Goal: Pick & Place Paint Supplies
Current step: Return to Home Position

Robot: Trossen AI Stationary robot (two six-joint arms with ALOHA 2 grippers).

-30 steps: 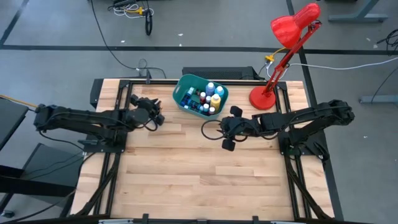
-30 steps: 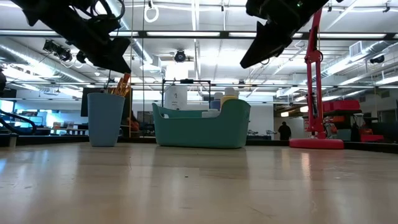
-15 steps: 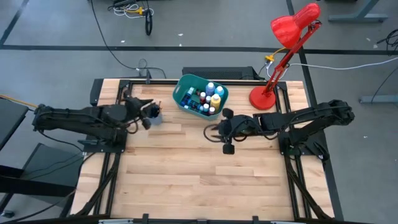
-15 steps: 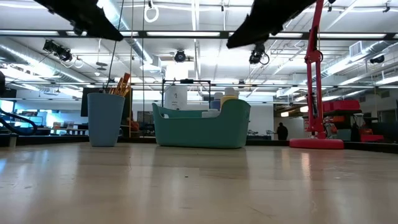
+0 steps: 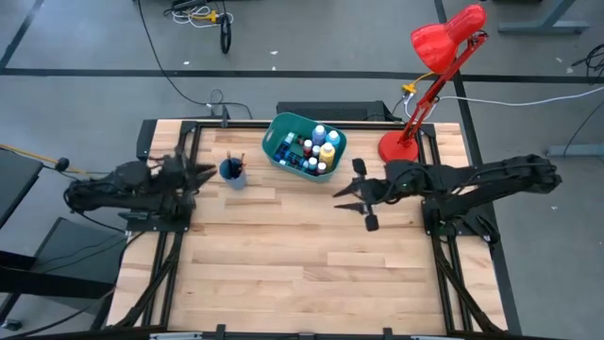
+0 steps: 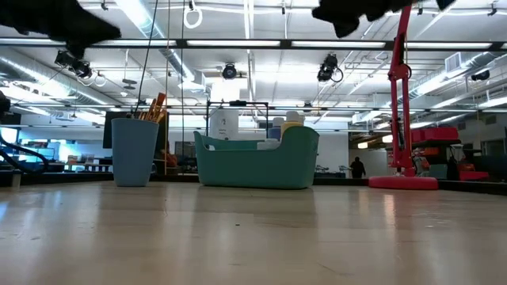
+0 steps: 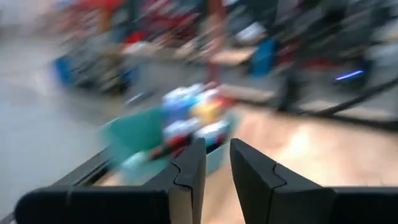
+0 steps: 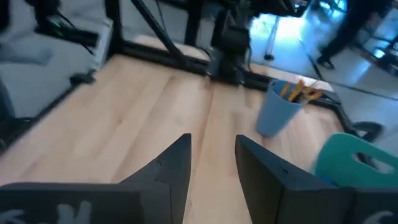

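- Right now I am holding the left gripper high over the left side of the pale wooden plank table, just left of the small blue plastic cup. Its two dark fingers are sitting only a narrow slot apart and are carrying nothing.
- I am holding the right gripper over the table's right half, near the right end of the rounded teal plastic bin. Its fingers are parted a little wider and are also carrying nothing.
- From table height both arms are showing only as dark shapes at the very top, so I am judging them well above the cup and the bin.
- The little paint bottles with pale caps are standing upright and packed together in the right part of the bin, where the walls are stopping them rolling.
- The thin brushes are standing in the cup and leaning on its rim, with their ends poking above it. The cup is sitting near the bin's left end, not touching it.
- I am seeing no bottle or brush lying loose on the planks, so I am treating the sorting as done and this as the parking step.
- I am minding the cup most: being narrow, with the brushes poking above its rim, it would tip easily if an arm brushed it.
- I am also minding the red metal desk lamp standing by the right arm at the far right corner.
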